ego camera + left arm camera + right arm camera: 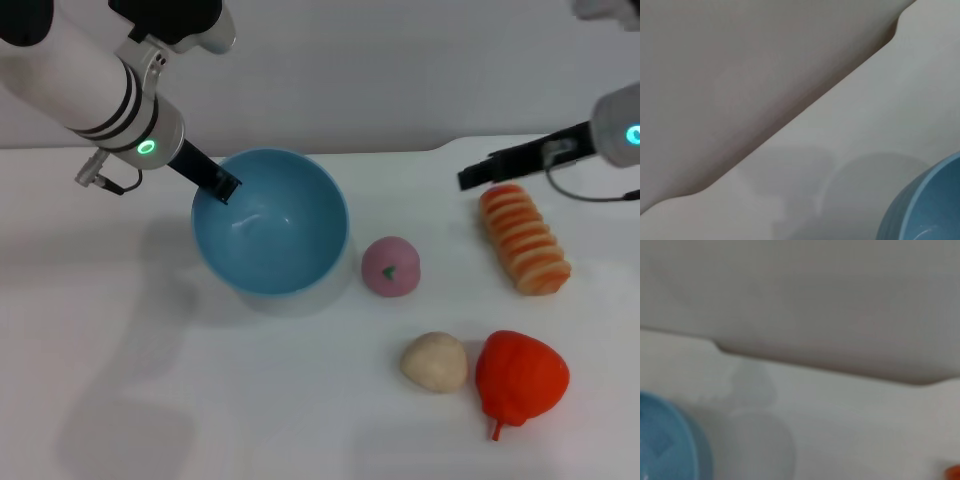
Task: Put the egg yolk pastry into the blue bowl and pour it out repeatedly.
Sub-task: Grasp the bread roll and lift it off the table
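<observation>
The blue bowl (272, 222) is tilted with its opening toward me and looks empty; it seems raised off the table, with a shadow under it. My left gripper (222, 187) is shut on the bowl's far-left rim. Part of the bowl shows in the left wrist view (925, 210) and in the right wrist view (665, 440). The egg yolk pastry (434, 361) lies on the table to the front right of the bowl, outside it. My right gripper (468, 179) hovers at the right, above the table behind the striped bread, holding nothing.
A pink bun with a green mark (390, 266) lies just right of the bowl. A long orange-striped bread (523, 238) lies at the right. A red pepper-like toy (520, 378) lies just right of the pastry. The white table (150, 350) ends at the back wall.
</observation>
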Available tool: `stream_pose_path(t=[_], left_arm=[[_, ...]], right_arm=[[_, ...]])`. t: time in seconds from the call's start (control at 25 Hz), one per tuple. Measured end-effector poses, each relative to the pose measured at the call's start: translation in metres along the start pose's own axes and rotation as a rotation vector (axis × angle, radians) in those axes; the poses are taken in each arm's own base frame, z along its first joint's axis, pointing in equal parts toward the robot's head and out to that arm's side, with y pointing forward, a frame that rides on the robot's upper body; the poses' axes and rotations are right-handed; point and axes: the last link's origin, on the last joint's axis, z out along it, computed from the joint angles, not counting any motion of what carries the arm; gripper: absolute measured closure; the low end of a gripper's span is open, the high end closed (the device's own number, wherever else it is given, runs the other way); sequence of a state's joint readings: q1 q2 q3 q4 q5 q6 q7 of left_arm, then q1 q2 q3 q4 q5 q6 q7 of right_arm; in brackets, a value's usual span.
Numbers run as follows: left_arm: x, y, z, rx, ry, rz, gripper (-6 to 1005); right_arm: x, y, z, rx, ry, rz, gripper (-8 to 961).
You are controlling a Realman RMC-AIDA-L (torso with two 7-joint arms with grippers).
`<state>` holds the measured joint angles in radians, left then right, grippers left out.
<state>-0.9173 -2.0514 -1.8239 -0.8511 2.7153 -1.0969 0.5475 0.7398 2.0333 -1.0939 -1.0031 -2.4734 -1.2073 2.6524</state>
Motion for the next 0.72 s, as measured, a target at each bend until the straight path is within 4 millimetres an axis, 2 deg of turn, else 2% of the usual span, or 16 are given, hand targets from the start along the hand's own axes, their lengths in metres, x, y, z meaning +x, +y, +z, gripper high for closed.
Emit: stream_pose_path(t=[0.2,0.52,0.72], left_arm=[[0.000,-0.001,0.001,0.004,0.002,-0.001,999],[-0.002,-0.001,0.002,0.011,-0.003,0.013,999],[-0.003,-0.003,0.003,0.018,0.006,0.011,1000]], right_arm=[[0.006,0.020,0.023,-0.052,0.107,0.006,527],[0.018,0.040,0.045,-0.106,0.200,0.025,527],[0.027,0.048,0.052,-0.149,0.239,0.052,527]])
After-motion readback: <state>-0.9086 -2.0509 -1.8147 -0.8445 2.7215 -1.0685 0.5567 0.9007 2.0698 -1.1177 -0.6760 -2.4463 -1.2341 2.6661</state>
